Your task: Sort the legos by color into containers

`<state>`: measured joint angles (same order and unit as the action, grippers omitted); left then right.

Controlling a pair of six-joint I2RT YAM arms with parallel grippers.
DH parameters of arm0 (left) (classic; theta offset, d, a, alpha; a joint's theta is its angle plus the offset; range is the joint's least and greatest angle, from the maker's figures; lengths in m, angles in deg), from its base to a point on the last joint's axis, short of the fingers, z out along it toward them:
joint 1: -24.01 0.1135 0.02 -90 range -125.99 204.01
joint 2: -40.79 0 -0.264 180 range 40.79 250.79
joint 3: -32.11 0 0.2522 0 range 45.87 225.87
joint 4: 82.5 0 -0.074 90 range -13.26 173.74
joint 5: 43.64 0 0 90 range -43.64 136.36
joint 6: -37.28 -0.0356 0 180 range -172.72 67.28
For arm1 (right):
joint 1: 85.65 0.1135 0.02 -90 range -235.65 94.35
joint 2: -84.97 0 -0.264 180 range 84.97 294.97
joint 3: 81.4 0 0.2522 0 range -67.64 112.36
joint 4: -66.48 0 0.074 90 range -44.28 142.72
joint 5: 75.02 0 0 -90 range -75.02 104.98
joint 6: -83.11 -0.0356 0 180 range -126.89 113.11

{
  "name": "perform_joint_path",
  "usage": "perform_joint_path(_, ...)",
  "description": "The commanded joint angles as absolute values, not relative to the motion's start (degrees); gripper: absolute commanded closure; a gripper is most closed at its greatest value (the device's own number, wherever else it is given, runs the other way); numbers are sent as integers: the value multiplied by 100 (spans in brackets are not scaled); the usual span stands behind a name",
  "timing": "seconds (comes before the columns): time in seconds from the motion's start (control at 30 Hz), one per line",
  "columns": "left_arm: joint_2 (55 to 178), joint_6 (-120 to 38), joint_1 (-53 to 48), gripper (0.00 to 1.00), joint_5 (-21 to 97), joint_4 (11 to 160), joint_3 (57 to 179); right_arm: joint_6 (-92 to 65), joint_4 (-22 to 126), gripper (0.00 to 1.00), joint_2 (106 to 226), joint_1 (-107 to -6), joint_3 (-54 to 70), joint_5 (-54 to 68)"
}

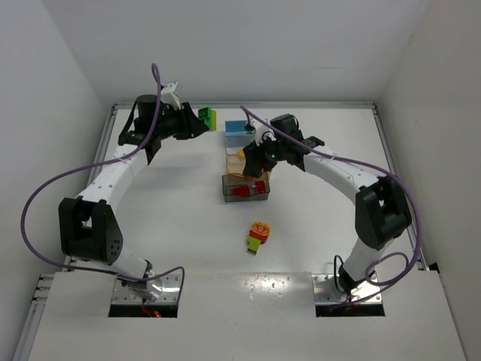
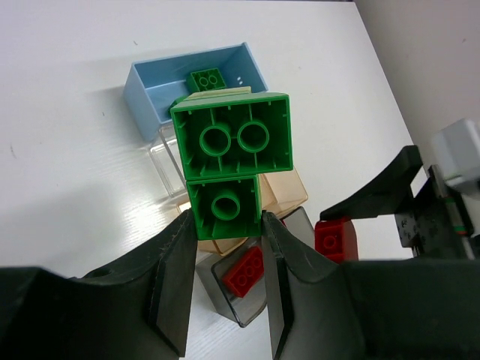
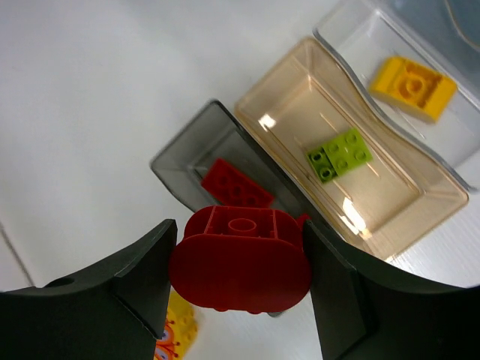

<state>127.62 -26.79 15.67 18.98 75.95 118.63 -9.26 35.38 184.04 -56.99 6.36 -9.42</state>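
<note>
My left gripper (image 2: 226, 223) is shut on a green lego clump (image 2: 229, 142), held in the air to the left of the blue container (image 1: 239, 129). A small green lego (image 2: 207, 79) lies in that blue container (image 2: 150, 90). My right gripper (image 3: 238, 247) is shut on a rounded red lego (image 3: 240, 266) above the far edge of the smoky grey container (image 3: 180, 161). A flat red lego (image 3: 236, 186) lies in the grey container. The tan container (image 3: 300, 97) holds a lime-green lego (image 3: 339, 154).
A clear bin (image 3: 360, 37) between the blue and tan ones holds a yellow brick (image 3: 412, 86). A yellow, red and green clump (image 1: 258, 235) stands on the table in front of the row of bins. White walls border the table at the back and on both sides.
</note>
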Motion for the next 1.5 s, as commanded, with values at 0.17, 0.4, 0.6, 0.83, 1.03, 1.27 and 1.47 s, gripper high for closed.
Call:
perform_joint_path(0.17,12613,-2706,1628,86,1911,7706,11873,-162,3506,92,18542,-5621,558,-383)
perform_joint_path(0.4,12613,-2820,1680,85,1964,7706,11874,-56,3260,93,18789,-5498,698,-313)
perform_joint_path(0.6,12719,-2820,1733,85,1911,7706,11926,-3,3312,76,18842,-5445,646,-198)
perform_joint_path(0.83,12876,-2820,1733,85,1700,7706,11926,49,3312,37,18790,-5445,716,-224)
perform_joint_path(1.03,12930,-2679,1733,85,1288,7890,11874,49,3312,26,18456,-5445,725,-496)
perform_joint_path(1.27,12930,-2565,1733,85,489,8233,11698,102,3347,20,17543,-5682,313,-909)
perform_joint_path(1.47,13210,-2907,1303,83,-1110,8401,11750,1014,3751,20,15961,-6192,-865,-1569)
